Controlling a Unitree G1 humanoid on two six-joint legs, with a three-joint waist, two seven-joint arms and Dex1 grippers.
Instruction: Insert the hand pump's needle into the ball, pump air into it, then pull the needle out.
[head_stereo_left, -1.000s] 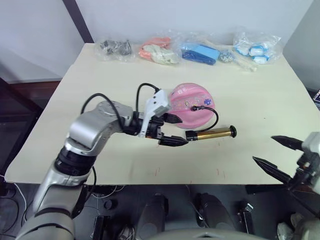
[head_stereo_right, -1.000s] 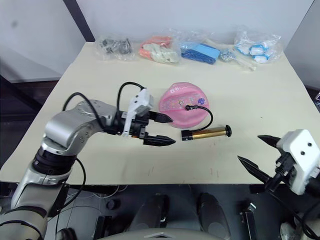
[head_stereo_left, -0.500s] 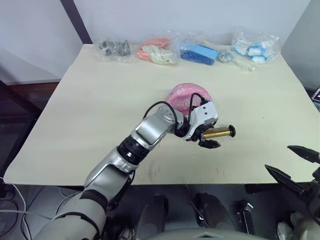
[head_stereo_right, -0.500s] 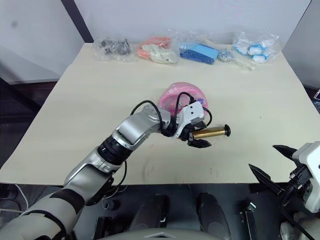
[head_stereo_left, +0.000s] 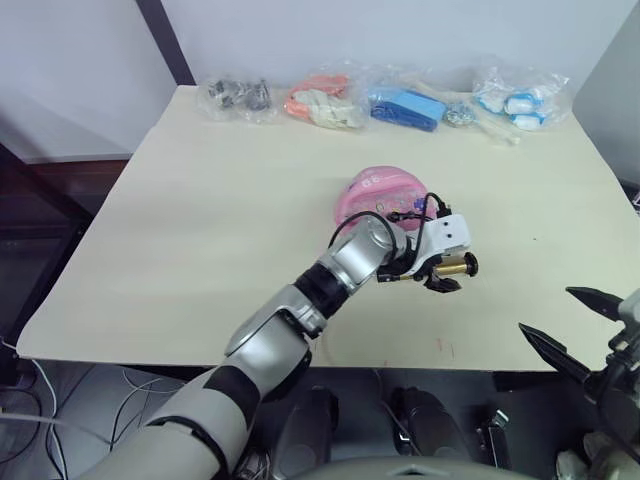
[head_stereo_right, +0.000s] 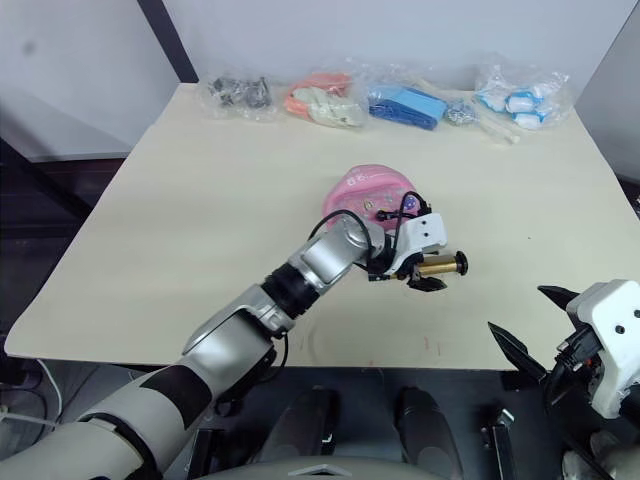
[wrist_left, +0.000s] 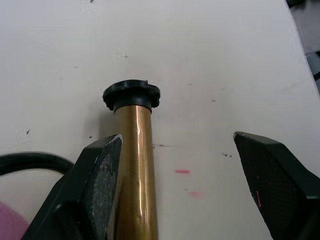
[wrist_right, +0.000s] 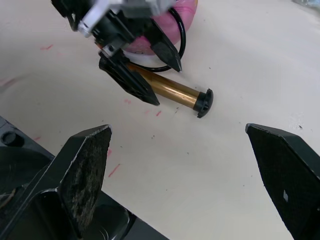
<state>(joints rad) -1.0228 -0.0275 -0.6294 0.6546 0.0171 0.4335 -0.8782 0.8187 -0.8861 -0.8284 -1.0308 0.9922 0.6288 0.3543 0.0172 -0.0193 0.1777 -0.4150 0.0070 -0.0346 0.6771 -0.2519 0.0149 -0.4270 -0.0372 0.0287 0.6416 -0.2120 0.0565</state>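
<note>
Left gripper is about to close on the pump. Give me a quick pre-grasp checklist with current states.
1. Left gripper open: ok.
2. Hand pump between its fingers: ok, though it sits close against one finger, off centre.
3. Pump lying flat on the table: ok.
4. Hose running to the ball: ok.
5. Needle seated in the ball: cannot tell.
6. Right gripper open and clear of the pump: ok.
</note>
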